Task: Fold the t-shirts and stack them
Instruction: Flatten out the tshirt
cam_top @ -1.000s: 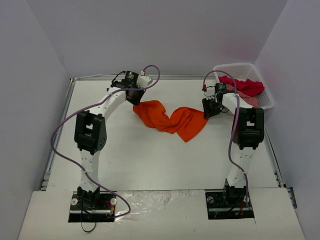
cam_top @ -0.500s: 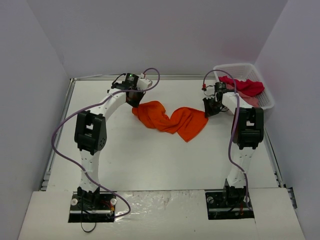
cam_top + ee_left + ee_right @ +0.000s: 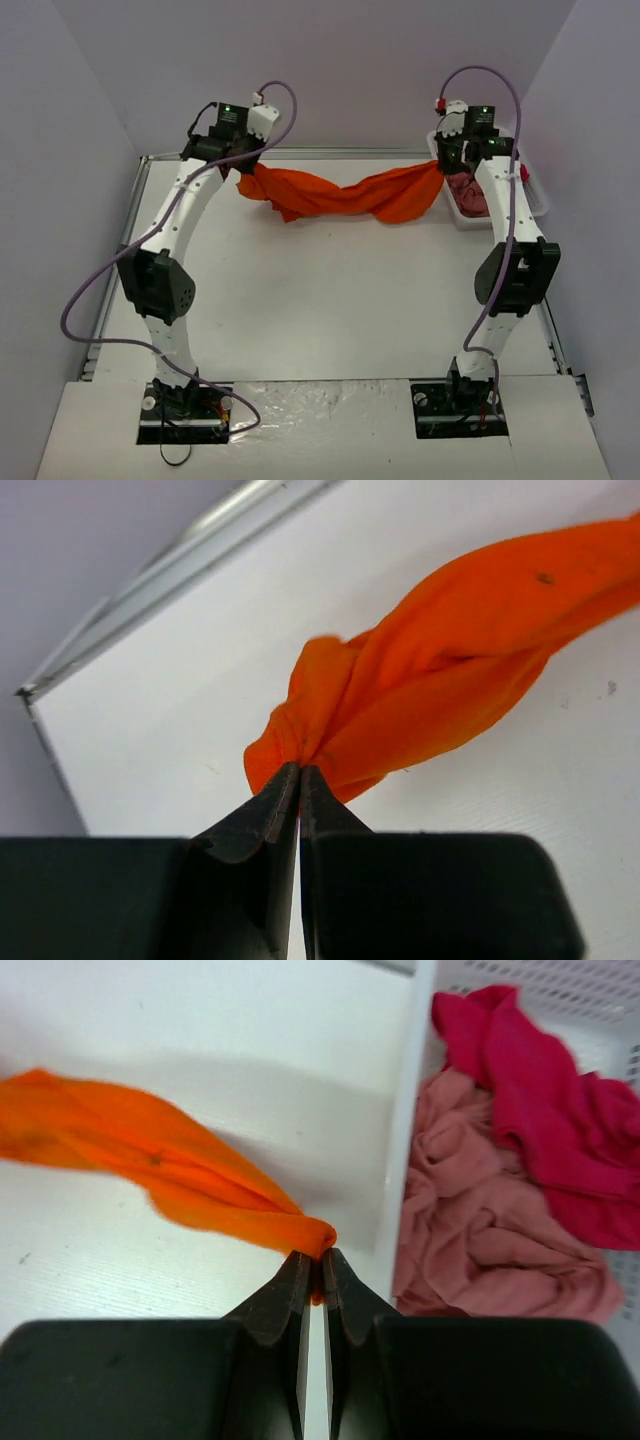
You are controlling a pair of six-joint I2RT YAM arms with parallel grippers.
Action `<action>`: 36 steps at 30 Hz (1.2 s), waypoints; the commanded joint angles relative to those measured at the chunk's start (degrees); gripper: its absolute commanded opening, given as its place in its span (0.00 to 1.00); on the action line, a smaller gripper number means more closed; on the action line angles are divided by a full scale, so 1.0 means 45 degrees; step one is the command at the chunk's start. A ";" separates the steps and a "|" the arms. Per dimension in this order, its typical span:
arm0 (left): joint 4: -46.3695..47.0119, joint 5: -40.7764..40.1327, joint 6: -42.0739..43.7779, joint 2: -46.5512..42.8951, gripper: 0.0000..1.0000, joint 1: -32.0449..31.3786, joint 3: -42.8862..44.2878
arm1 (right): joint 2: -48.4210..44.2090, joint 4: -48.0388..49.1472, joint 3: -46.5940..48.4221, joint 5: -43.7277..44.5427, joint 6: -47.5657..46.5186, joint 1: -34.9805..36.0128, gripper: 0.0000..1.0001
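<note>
The bright orange t-shirt (image 3: 340, 196) hangs stretched in the air between my two grippers at the far side of the table. My left gripper (image 3: 243, 172) is shut on its left end; the pinched cloth shows in the left wrist view (image 3: 420, 680). My right gripper (image 3: 441, 168) is shut on its right end, seen in the right wrist view (image 3: 180, 1175). The crimson red t-shirt (image 3: 540, 1080) and the dusty pink t-shirt (image 3: 480, 1230) lie crumpled in the basket, just right of my right gripper.
The white plastic lattice basket (image 3: 535, 205) stands at the far right corner, partly hidden by my right arm. A metal rail (image 3: 330, 154) runs along the table's far edge, and purple walls close in the back and sides.
Both grippers rose and moved apart toward the back. The orange t-shirt went from a crumpled heap on the table to a band stretched in the air between them.
</note>
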 commanded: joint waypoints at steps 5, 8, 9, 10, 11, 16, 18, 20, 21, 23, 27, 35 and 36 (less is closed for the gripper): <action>-0.1202 -0.0993 0.0345 -0.3428 0.02 0.0269 0.0400 | -0.2570 -0.1300 0.0331 0.0182 -0.0075 -0.0140 0.00; -0.1436 -0.1500 0.0462 -0.4308 0.02 0.0308 -0.0105 | -0.3313 -0.1437 0.0116 0.0201 -0.0133 -0.0140 0.00; -0.1514 -0.1578 0.0482 -0.4503 0.02 0.0328 -0.0263 | -0.3624 -0.1515 -0.0098 0.0162 -0.0172 -0.0140 0.00; -0.1554 -0.1656 0.0521 -0.4892 0.02 0.0347 -0.0439 | -0.3762 -0.1535 -0.0196 0.0162 -0.0192 -0.0140 0.00; -0.1593 -0.1676 0.0521 -0.5070 0.02 0.0348 -0.0788 | -0.3899 -0.1574 -0.0294 0.0142 -0.0212 -0.0140 0.00; -0.1749 -0.1560 0.0580 -0.6261 0.02 0.0445 -0.2020 | -0.4681 -0.1789 -0.0978 -0.0014 -0.0309 -0.0140 0.00; -0.1827 -0.1520 0.0638 -0.6690 0.02 0.0445 -0.2643 | -0.4954 -0.1906 -0.1192 -0.0053 -0.0368 -0.0140 0.00; -0.1808 -0.1520 0.0638 -0.6984 0.02 0.0465 -0.3094 | -0.5150 -0.2004 -0.1660 -0.0267 -0.0446 -0.0121 0.00; -0.1750 -0.1501 0.0658 -0.7276 0.02 0.0484 -0.3619 | -0.5383 -0.2024 -0.2146 -0.0326 -0.0524 -0.0140 0.00; -0.1633 -0.1500 0.0658 -0.7570 0.02 0.0504 -0.4168 | -0.5618 -0.2024 -0.2675 -0.0463 -0.0602 -0.0140 0.00; -0.1223 -0.1520 0.0677 -0.8331 0.02 0.0523 -0.5244 | -0.6068 -0.1985 -0.3692 -0.0385 -0.0895 -0.0140 0.00; -0.1281 -0.1560 0.0638 -0.8547 0.02 0.0582 -0.5303 | -0.5580 -0.1946 -0.3693 -0.0093 -0.0915 -0.0160 0.13; -0.1300 -0.1482 0.0638 -0.8703 0.02 0.0582 -0.5342 | -0.5600 -0.1946 -0.3868 0.0062 -0.1012 -0.0160 0.38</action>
